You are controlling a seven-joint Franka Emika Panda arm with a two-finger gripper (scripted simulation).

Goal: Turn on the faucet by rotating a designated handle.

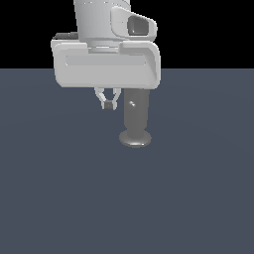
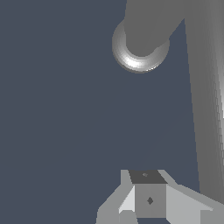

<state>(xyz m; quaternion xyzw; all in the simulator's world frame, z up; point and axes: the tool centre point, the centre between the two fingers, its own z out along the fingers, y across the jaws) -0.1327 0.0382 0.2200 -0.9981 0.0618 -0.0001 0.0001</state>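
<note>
Hovering just beside the faucet (image 1: pixel 136 115), on the exterior view's left of it, with the gripper (image 1: pixel 107 102) hanging level with the upper part of the cylinder and not touching it. Fingers drawn narrow, seemingly pressed together, with nothing held between them. Standing upright on the dark floor (image 1: pixel 59 188) on its flared foot, well clear of anything else.

Hard to find the handle in the exterior view, with the top of the faucet hidden behind the gripper's broad white body. Probably to be read in the wrist view as the long grey band (image 2: pixel 205 109) running out from the faucet's top and passing close by the fingertips, though blurred by nearness and not certain.

Judged as to handling: rigid metal throughout, glossy and so likely slippery under the pads; no risk of crushing or bending. Fixed at the foot, most likely, so no lifting, only turning about the faucet's upright axis. Best taken far out along the rod, away from the faucet, for the most leverage. No need to clamp: pushing sideways with closed fingers against the rod's flank should serve. Worth guarding against sliding off over or under so thin a rod.
</note>
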